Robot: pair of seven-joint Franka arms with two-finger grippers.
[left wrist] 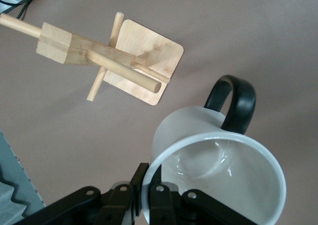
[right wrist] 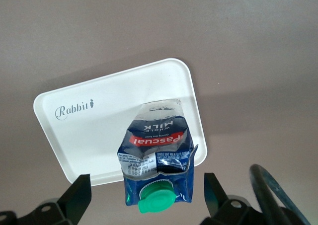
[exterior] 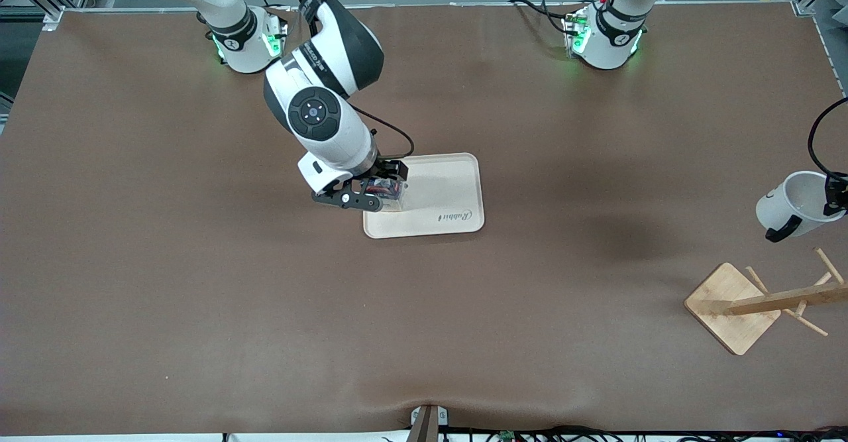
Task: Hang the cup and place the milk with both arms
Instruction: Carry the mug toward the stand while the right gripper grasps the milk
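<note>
The milk (exterior: 389, 192), a dark blue carton with a green cap (right wrist: 155, 199) and red label, stands upright on the white tray (exterior: 447, 187), at the tray's end toward the right arm. My right gripper (exterior: 379, 187) is open around the milk (right wrist: 156, 153), with a gap between each finger and the carton. The cup (exterior: 792, 205), white with a black handle, hangs tilted in the air at the left arm's end of the table, over bare table beside the wooden rack (exterior: 782, 299). My left gripper (left wrist: 149, 187) is shut on the cup's rim (left wrist: 218, 155).
The wooden rack (left wrist: 99, 56) has a square base (exterior: 729, 306) and several pegs sticking out. The tray (right wrist: 99, 130) carries the word "Rabbit". The brown table top (exterior: 199, 283) spreads wide around both.
</note>
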